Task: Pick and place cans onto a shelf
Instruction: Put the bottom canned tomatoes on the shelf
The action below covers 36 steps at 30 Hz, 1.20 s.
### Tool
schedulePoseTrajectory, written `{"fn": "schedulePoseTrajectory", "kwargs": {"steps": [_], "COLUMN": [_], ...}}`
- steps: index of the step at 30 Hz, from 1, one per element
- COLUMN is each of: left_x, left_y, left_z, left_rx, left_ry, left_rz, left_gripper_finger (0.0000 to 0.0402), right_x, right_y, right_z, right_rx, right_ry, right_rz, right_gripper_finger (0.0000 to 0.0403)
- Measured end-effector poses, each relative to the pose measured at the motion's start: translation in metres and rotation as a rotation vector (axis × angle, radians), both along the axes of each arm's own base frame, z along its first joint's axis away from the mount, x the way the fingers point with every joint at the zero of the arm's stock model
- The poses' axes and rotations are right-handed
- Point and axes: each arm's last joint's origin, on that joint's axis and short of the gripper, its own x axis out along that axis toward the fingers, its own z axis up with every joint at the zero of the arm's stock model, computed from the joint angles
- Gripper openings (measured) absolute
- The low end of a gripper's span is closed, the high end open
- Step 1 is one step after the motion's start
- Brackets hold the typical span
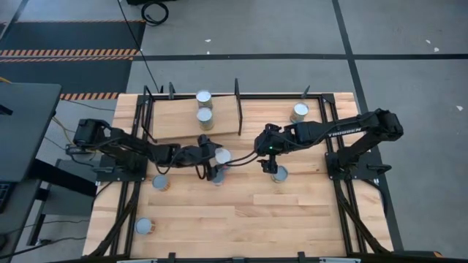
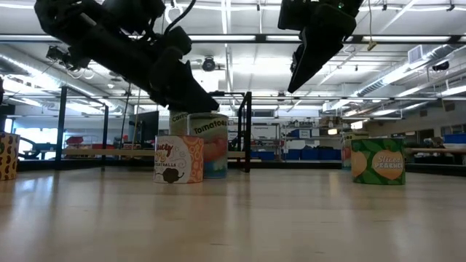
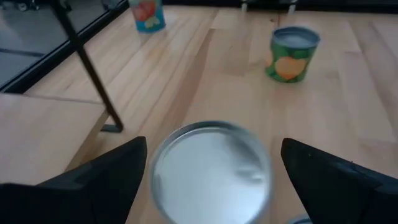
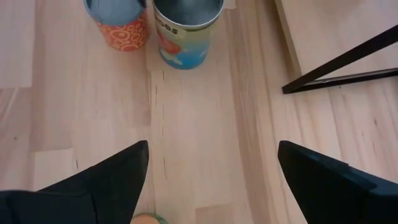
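1. Right under my left fingers (image 3: 211, 180), spread wide, stands a silver-topped can (image 3: 210, 171) on the counter (image 1: 241, 212).
2. My right fingers (image 4: 211, 180) hang apart nearby, holding nothing.

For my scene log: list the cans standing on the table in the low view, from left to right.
patterned can cut off by the picture's left edge → orange-and-white can → tomato can, partly hidden behind it → green can
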Motion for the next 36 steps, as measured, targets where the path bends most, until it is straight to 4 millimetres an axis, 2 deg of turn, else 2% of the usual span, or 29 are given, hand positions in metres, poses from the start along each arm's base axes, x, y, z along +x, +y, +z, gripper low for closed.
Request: {"fn": "schedulePoseTrajectory", "kwargs": {"steps": [6,13,17,21,26,29,33,36], "left_x": [-0.002,-0.002,0.0,0.004,0.006,0.006,0.009,0.019], "left_y": [-0.002,0.007,0.013,0.016,0.015,0.016,0.015,0.014], "left_z": [-0.004,-0.005,-0.013,-0.019,-0.017,-0.017,-0.014,-0.001], "left_rx": [0.019,-0.004,-0.047,-0.075,-0.077,-0.078,-0.089,-0.096], "left_ry": [0.057,0.07,0.093,0.086,0.051,0.051,0.063,0.117], "left_rz": [0.028,0.047,0.029,0.025,0.022,0.023,0.024,-0.009], "left_gripper_finger": [0.0378,0.0378,0.0378,0.0378,0.0376,0.036,0.0314,0.0314], "right_x": [0.0,0.0,0.0,0.001,0.001,0.001,0.001,0.001], "right_y": [0.0,0.0,0.0,0.0,0.0,0.0,0.0,0.0], "right_z": [0.0,0.0,0.0,0.0,0.0,0.0,0.0,0.0], "right_rx": [0.003,0.01,0.015,0.015,0.015,0.014,0.015,0.017], "right_ry": [-0.003,-0.009,-0.01,-0.012,-0.013,-0.012,-0.013,-0.012], "right_rz": [-0.005,-0.015,-0.021,-0.021,-0.021,-0.017,-0.014,-0.012], "right_gripper_finger": [0.0366,0.0366,0.0366,0.0366,0.0366,0.0366,0.0366,0.0366]}}
